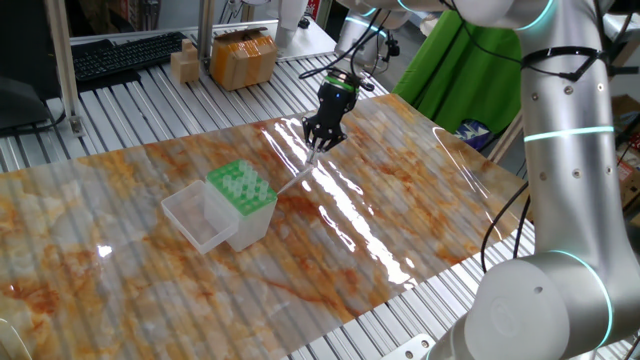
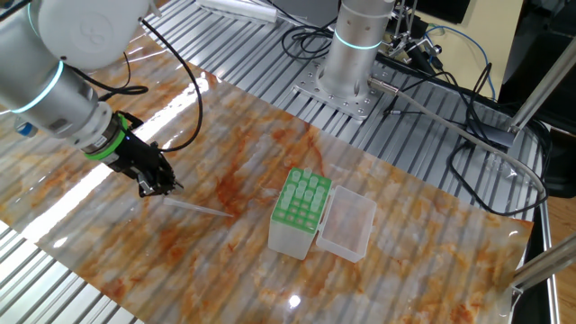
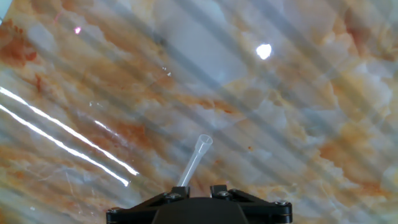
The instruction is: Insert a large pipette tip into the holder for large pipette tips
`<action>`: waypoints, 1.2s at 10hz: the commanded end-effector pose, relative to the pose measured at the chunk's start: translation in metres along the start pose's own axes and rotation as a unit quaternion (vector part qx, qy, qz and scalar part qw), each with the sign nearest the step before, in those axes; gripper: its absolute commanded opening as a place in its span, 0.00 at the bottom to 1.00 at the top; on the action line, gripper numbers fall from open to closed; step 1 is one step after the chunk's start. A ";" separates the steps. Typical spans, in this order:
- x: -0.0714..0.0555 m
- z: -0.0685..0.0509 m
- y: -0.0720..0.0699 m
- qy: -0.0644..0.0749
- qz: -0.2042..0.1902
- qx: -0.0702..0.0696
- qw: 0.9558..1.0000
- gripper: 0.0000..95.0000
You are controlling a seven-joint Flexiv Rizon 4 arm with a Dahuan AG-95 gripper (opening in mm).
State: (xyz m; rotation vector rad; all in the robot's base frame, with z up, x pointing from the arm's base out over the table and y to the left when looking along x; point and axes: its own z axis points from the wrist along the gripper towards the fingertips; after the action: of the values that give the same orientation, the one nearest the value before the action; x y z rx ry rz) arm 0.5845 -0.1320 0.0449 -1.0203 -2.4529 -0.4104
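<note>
The large pipette tip (image 2: 200,208) is a thin translucent cone lying low over the marbled table, and it also shows in both fixed views (image 1: 295,172). It is held in my gripper (image 2: 160,188), which hangs close above the table. In the hand view the tip (image 3: 194,162) comes out from between the fingers, its wide open end pointing away. The jaws are nearly shut, closed on the tip. The holder (image 1: 241,189), a clear box with a green rack plate, stands to one side with its clear lid (image 2: 346,225) folded open.
The marbled sheet (image 1: 400,190) covers a ribbed metal table. A cardboard box (image 1: 243,57) and a keyboard (image 1: 125,55) sit at the far edge. A second arm's base (image 2: 353,54) and cables (image 2: 450,108) stand beyond the sheet in the other fixed view.
</note>
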 end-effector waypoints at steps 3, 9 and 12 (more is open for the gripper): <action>0.000 0.001 0.000 -0.008 0.017 -0.004 1.000 0.00; 0.000 0.001 0.000 -0.020 0.030 -0.012 0.999 0.00; 0.000 0.001 0.000 -0.021 0.047 -0.011 0.999 0.00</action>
State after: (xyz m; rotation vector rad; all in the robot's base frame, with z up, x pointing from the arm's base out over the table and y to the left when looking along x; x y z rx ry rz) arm 0.5821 -0.1307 0.0440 -1.1556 -2.4388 -0.3910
